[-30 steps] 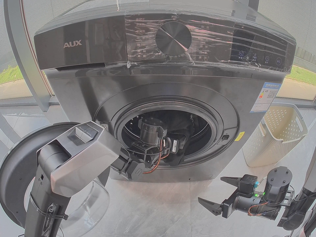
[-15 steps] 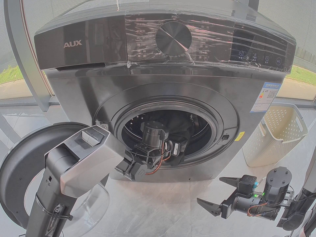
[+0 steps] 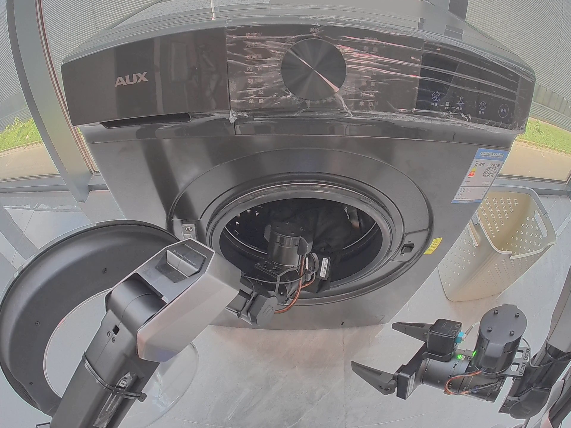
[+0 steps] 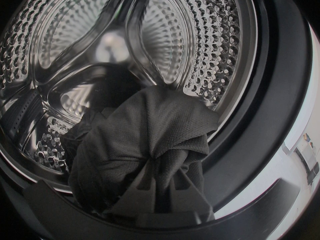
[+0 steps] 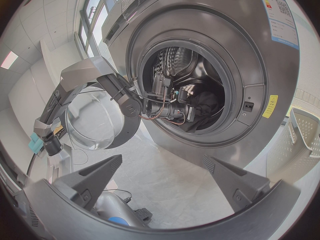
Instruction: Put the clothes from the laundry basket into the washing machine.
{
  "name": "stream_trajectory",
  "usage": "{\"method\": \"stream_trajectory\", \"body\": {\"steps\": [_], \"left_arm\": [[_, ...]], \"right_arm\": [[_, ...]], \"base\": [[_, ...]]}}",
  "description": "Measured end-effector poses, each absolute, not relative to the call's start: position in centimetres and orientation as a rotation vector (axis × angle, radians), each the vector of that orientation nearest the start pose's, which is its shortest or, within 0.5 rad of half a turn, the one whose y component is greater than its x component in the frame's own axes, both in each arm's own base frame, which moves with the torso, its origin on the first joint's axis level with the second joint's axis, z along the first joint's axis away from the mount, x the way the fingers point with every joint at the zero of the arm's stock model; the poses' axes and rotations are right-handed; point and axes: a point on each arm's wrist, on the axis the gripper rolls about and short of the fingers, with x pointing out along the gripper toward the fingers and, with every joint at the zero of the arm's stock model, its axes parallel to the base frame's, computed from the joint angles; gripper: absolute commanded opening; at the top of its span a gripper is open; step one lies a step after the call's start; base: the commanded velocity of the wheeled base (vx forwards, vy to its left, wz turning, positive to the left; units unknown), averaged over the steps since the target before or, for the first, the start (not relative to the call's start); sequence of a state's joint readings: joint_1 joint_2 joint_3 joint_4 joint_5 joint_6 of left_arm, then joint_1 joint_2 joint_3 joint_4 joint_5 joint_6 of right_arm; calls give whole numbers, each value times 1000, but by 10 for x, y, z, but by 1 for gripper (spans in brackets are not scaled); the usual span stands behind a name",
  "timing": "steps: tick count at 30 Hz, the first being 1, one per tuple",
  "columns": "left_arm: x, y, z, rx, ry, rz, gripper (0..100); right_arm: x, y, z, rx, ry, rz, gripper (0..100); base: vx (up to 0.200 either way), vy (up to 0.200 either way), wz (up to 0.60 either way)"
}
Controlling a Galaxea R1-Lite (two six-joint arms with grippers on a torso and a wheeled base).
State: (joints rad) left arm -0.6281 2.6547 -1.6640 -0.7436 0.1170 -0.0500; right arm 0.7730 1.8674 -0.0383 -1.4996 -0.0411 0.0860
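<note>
Currently the left gripper [image 4: 163, 175] is sitting just inside the door opening of the washing machine [image 3: 148, 167]. Its fingers [image 4: 146, 190] are set narrow and are pinching a fold of a dark garment [image 4: 143, 130]. The garment is bunching directly ahead of the fingertips, low in the opening. Part of it is trailing farther in from the gripper, into the perforated drum [image 4: 200, 44]. The round door [image 3: 47, 286] is standing swung open to the left of this gripper.

The right gripper [image 3: 373, 346] is hanging low over the floor [image 3: 285, 375], in front of the machine and well apart from the garment. Its jaws are spread wide and are holding nothing. The laundry basket [image 3: 505, 239] is standing beyond this gripper and to its right, beside the machine's right side.
</note>
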Motion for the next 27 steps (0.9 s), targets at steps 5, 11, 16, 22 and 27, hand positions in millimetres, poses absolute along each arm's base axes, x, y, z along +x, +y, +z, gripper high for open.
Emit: {"method": "stream_trajectory", "body": {"steps": [5, 11, 16, 22, 27], "left_arm": [[436, -301, 22, 10, 180, -441, 0], [454, -283, 37, -28, 112, -361, 0], [455, -276, 34, -30, 106, -349, 100], [448, -278, 33, -27, 116, -358, 100], [433, -280, 32, -7, 162, -384, 100]], "right_arm": [[153, 148, 66, -51, 339, 711, 100], [153, 148, 66, -52, 339, 712, 100], [153, 148, 65, -52, 341, 713, 100], [152, 147, 65, -52, 347, 716, 100], [152, 147, 65, -52, 345, 719, 100]], "base": [[0, 0, 0], [0, 0, 0], [0, 0, 0], [0, 0, 0], [0, 0, 0]]}}
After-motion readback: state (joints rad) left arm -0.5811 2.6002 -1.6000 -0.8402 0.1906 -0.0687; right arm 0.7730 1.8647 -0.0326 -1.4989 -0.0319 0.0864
